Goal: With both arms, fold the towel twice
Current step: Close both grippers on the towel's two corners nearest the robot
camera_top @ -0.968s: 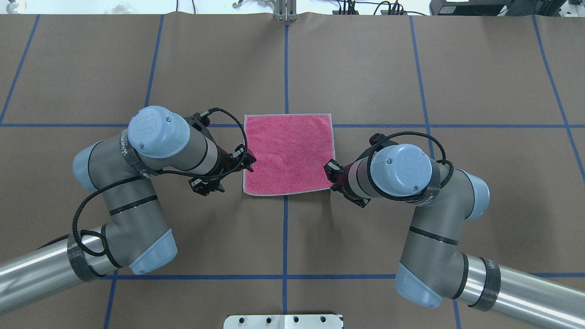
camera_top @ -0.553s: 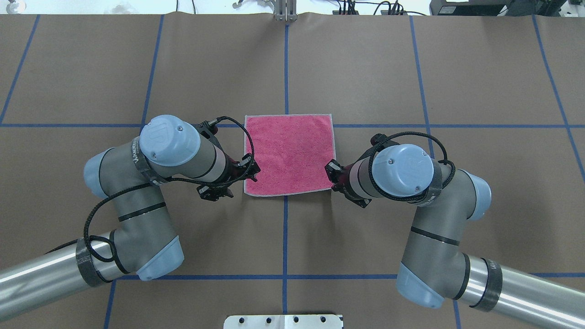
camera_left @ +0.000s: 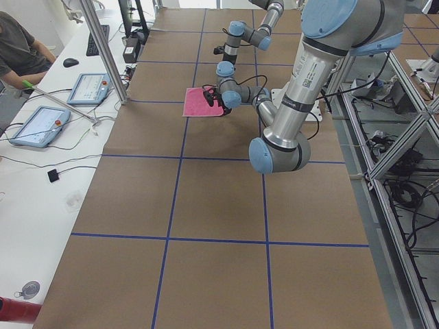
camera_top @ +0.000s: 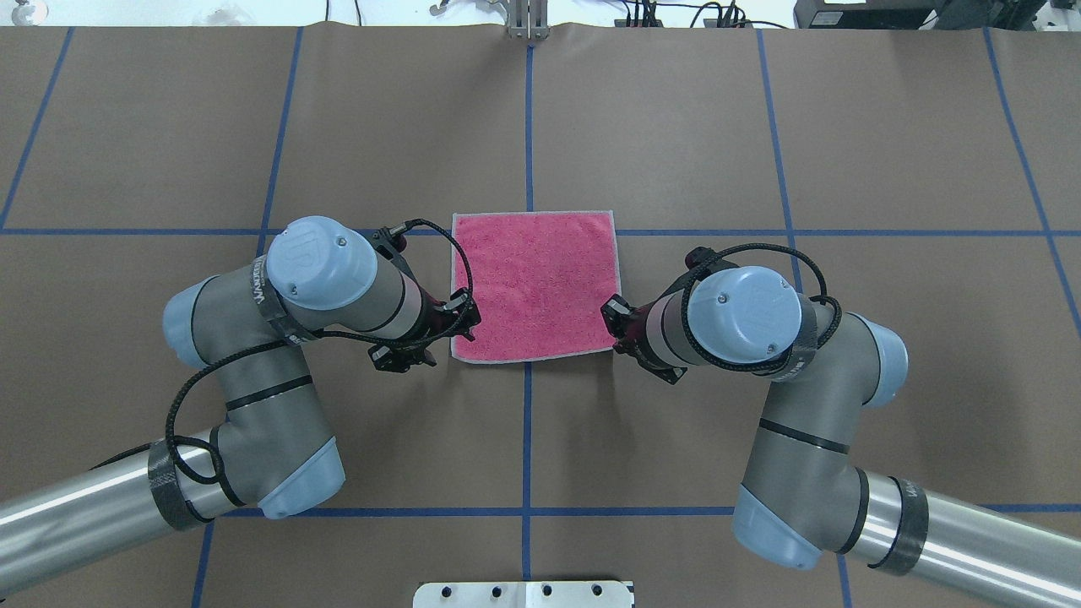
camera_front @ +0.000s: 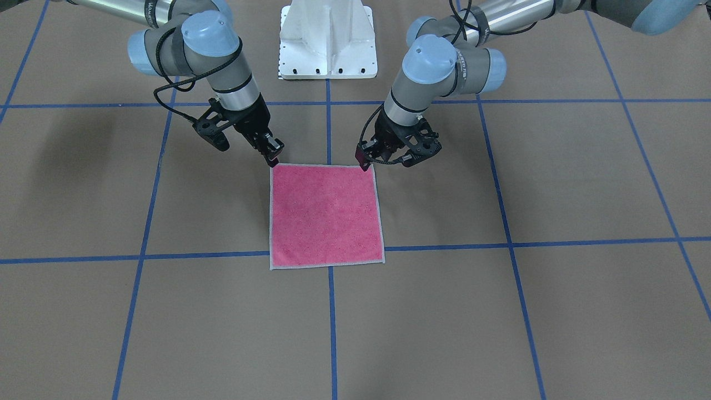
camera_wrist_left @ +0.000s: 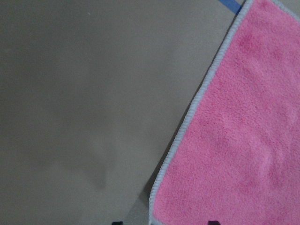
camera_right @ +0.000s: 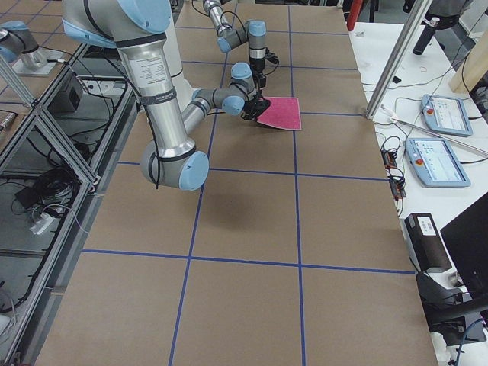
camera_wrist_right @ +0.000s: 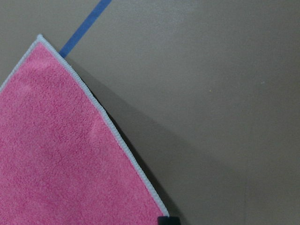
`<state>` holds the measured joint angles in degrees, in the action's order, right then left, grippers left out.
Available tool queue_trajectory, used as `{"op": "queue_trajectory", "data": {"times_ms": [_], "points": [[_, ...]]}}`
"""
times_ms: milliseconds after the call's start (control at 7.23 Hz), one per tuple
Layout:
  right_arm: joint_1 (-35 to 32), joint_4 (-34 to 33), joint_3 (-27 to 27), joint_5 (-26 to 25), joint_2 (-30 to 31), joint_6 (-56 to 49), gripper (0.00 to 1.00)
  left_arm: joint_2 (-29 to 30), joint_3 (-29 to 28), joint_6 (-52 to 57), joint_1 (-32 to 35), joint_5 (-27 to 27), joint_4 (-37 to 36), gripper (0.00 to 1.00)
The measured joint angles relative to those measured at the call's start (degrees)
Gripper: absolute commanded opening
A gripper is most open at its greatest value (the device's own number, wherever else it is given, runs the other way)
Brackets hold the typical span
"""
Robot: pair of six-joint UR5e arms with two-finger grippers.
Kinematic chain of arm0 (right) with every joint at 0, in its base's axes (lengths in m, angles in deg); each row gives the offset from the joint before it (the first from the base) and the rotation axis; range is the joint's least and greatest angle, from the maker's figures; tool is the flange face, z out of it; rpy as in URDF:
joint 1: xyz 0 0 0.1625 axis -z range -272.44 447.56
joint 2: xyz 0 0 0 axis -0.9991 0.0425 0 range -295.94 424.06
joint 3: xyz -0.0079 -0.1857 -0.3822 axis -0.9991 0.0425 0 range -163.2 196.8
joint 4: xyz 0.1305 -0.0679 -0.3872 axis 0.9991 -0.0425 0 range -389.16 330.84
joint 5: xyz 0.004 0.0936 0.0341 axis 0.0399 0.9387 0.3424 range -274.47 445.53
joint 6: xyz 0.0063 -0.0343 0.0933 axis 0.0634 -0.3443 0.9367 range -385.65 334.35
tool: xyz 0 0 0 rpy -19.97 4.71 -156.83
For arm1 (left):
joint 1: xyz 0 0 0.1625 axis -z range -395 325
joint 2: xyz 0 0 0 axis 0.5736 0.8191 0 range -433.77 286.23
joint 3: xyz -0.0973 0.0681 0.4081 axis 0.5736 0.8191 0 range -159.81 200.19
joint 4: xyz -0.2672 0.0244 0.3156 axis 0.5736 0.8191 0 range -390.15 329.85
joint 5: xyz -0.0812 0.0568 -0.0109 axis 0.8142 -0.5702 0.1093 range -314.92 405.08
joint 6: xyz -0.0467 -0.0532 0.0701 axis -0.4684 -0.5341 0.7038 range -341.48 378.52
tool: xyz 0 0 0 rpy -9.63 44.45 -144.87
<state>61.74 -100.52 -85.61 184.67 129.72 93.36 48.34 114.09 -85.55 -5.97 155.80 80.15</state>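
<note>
The towel [camera_top: 534, 285] lies flat and pink face up on the brown table, its pale stitched edge showing all round [camera_front: 326, 216]. My left gripper [camera_top: 463, 325] hangs at its near left corner, low over the table. In the left wrist view two dark fingertips [camera_wrist_left: 213, 222] stand apart with the towel [camera_wrist_left: 243, 140] corner between them, so it is open. My right gripper [camera_front: 273, 158] is at the near right corner. In the right wrist view a single dark tip [camera_wrist_right: 168, 219] sits right on the corner of the towel [camera_wrist_right: 61, 154], shut on it.
The white pedestal base [camera_front: 328, 41] stands behind the towel on the robot's side. Blue tape lines [camera_top: 528, 127] grid the table. A metal post [camera_top: 528, 21] rises at the far edge. A person [camera_left: 20, 48] and tablets [camera_left: 34, 127] are at a side bench.
My left arm has shifted slightly to the right and towards the robot, bringing its gripper a little lower at the towel's near left corner. The right arm and the towel have stayed put.
</note>
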Motion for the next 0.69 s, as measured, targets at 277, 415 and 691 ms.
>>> {"op": "queue_trajectory", "data": {"times_ms": [277,415,691], "points": [[0.1,0.0,0.0,0.0,0.0,0.0,0.00,0.6,-0.9,0.1,-0.2,0.0,0.0,0.60],[0.1,0.0,0.0,0.0,0.0,0.0,0.00,1.5,-1.8,0.2,-0.4,0.0,0.0,0.60],[0.1,0.0,0.1,0.0,0.0,0.0,0.00,2.5,-3.0,0.5,-0.6,0.1,0.0,0.54]]}}
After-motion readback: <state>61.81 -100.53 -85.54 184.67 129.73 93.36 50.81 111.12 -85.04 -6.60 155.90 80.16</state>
